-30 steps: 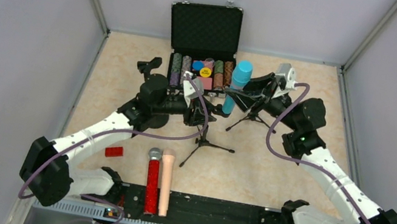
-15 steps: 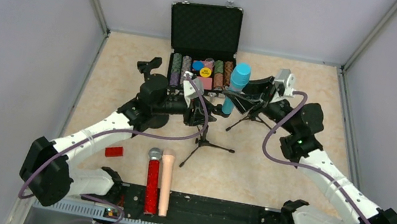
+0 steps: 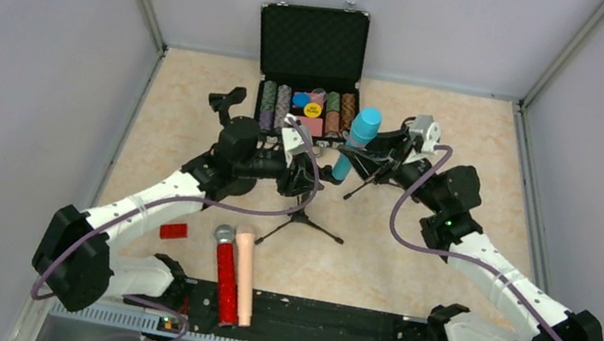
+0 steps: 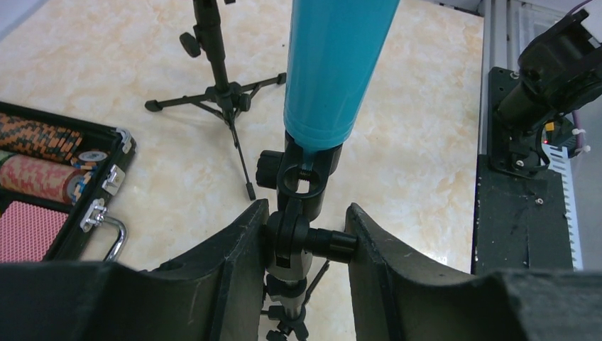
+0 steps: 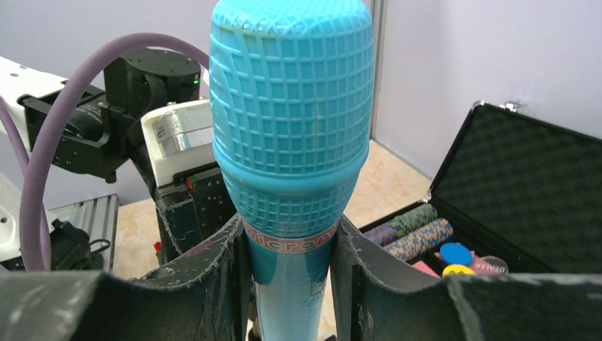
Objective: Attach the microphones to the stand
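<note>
The light blue microphone (image 3: 359, 136) (image 5: 291, 142) stands nearly upright near the case. My right gripper (image 3: 371, 150) (image 5: 289, 263) is shut on its neck just below the head. Its lower end (image 4: 330, 71) meets the black clip (image 4: 307, 174) of a tripod stand (image 3: 301, 219). My left gripper (image 3: 309, 175) (image 4: 305, 238) is shut on that stand's swivel joint under the clip. The glittery red microphone (image 3: 223, 271) and the peach one (image 3: 244, 273) lie side by side at the near edge.
An open black case of poker chips (image 3: 309, 69) (image 4: 57, 192) stands at the back. A second tripod stand (image 3: 369, 180) (image 4: 221, 92) is under my right arm. A third stand (image 3: 227, 105) is behind my left arm. A small red block (image 3: 173, 230) lies front left.
The right gripper has moved down with the blue microphone. The held stand's legs have swung left. The heads of the red and peach microphones have shifted left.
</note>
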`<state>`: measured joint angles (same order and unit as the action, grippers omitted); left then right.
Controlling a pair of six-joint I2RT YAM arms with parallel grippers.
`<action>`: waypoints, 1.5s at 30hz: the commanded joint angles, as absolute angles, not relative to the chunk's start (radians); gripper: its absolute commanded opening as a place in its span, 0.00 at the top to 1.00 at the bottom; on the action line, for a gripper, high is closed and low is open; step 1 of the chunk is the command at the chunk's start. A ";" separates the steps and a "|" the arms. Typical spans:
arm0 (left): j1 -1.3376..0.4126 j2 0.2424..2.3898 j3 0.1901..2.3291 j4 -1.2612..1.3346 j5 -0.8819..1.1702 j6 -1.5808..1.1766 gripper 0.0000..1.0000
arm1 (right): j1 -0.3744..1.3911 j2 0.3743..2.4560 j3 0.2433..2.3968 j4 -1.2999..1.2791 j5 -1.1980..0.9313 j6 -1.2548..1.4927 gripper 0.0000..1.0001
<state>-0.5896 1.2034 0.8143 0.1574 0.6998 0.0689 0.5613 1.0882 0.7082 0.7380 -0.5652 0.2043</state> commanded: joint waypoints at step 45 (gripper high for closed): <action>-0.614 1.212 0.699 0.580 0.635 -0.089 1.00 | 0.599 1.121 0.670 0.560 -0.527 0.087 1.00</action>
